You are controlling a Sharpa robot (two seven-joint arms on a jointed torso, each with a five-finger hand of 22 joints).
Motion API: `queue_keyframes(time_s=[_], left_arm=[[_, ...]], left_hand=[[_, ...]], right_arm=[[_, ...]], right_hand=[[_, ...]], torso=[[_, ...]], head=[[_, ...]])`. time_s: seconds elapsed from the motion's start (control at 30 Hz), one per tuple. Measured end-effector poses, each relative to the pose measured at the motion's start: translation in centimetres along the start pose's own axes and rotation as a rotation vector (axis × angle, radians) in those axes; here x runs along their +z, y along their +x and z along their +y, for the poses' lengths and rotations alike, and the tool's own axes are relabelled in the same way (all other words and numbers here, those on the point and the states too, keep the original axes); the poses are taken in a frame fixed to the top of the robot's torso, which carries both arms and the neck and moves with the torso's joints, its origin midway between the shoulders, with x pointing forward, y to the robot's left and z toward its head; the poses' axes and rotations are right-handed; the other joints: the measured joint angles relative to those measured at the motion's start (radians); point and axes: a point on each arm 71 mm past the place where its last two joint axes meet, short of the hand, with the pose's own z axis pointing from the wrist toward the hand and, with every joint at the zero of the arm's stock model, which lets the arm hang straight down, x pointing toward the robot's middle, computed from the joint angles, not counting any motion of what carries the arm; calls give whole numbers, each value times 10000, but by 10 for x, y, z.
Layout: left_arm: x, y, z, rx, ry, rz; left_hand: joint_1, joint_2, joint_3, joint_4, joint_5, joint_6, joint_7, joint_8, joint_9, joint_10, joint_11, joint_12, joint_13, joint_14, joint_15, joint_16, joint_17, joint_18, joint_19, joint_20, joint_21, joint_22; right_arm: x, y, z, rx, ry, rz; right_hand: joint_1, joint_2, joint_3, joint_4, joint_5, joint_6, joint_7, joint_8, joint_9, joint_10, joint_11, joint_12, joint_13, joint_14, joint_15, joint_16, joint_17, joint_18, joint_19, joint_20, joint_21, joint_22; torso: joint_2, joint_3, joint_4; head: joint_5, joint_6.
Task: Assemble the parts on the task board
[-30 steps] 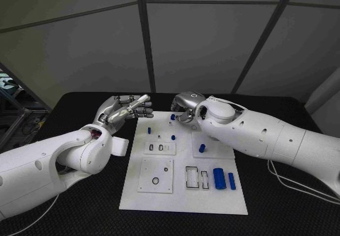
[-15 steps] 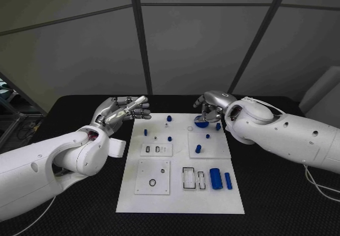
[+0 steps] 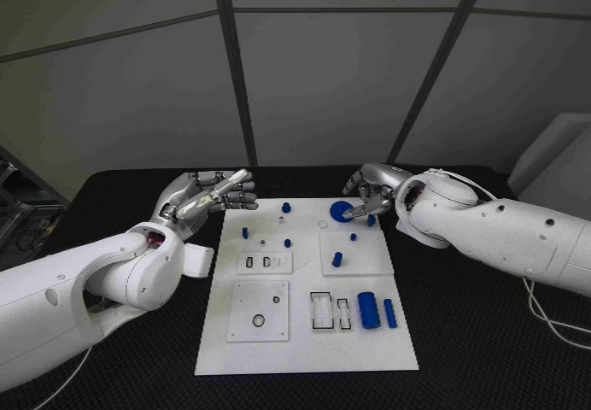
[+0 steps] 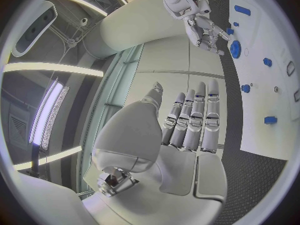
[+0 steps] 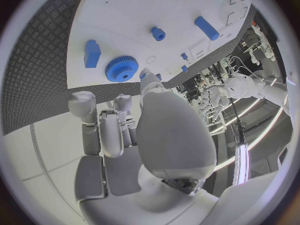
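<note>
The white task board (image 3: 308,350) lies in the middle of the black table. A blue gear (image 3: 342,211) lies flat at its far right corner, with a small blue block (image 3: 371,219) beside it. My right hand (image 3: 376,192) hovers just right of the gear, fingers apart and holding nothing; the right wrist view shows its fingers (image 5: 100,130) short of the gear (image 5: 122,69). My left hand (image 3: 203,196) is raised beyond the board's far left corner, fingers (image 4: 190,120) straight and empty. The left wrist view also shows the right hand (image 4: 200,22) by the gear (image 4: 235,49).
Small blue pegs (image 3: 286,207) stand on the board's far half. A thick blue cylinder (image 3: 367,307) and a slim one (image 3: 389,313) lie near its right edge beside rectangular slots (image 3: 323,312). A square inset with a ring hole (image 3: 261,310) is on its left.
My right hand has moved from the board's far middle towards its far right corner and drawn off the blue gear, which now lies uncovered. The left hand has stayed where it was.
</note>
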Motion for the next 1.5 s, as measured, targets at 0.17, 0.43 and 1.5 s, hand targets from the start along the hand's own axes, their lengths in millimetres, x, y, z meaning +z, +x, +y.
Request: queue_keyframes(time_s=[0.17, 0.43, 1.5], left_arm=[[0, 1, 0, -12, -5, 21], [1, 1, 1, -19, -14, 33], [1, 0, 1, -8, -37, 12]], left_hand=[[0, 0, 0, 0, 0, 0, 0, 0, 0, 0, 0, 0, 0, 0, 0, 0, 13, 1, 0, 0, 0, 0], [0, 0, 0, 0, 0, 0, 0, 2, 0, 0, 0, 0, 0, 0, 0, 0, 12, 0, 0, 0, 0, 0], [0, 0, 0, 0, 0, 0, 0, 6, 0, 0, 0, 0, 0, 0, 0, 0, 19, 0, 0, 0, 0, 0]], right_arm=[[4, 3, -3, 69, 174, 271], [10, 7, -7, 139, 402, 591], [18, 10, -2, -103, 421, 731]], right_hand=[[1, 107, 57, -6, 69, 0, 0, 108, 1, 0, 0, 265, 283, 0, 0, 113, 213, -1, 72, -1, 124, 157], [78, 298, 156, -47, 335, 1, 0, 283, 1, 147, 4, 671, 747, 0, 1, 254, 228, -164, 215, 2, 280, 391], [598, 1124, 808, -618, -124, 1366, -251, 839, 46, 985, -303, 1658, 2078, -12, -94, 517, 224, -173, 537, -183, 815, 1208]], torso=[[4, -8, 7], [3, -13, 11], [-4, -1, 10]], head=[[-25, -34], [-13, -59], [56, -105]])
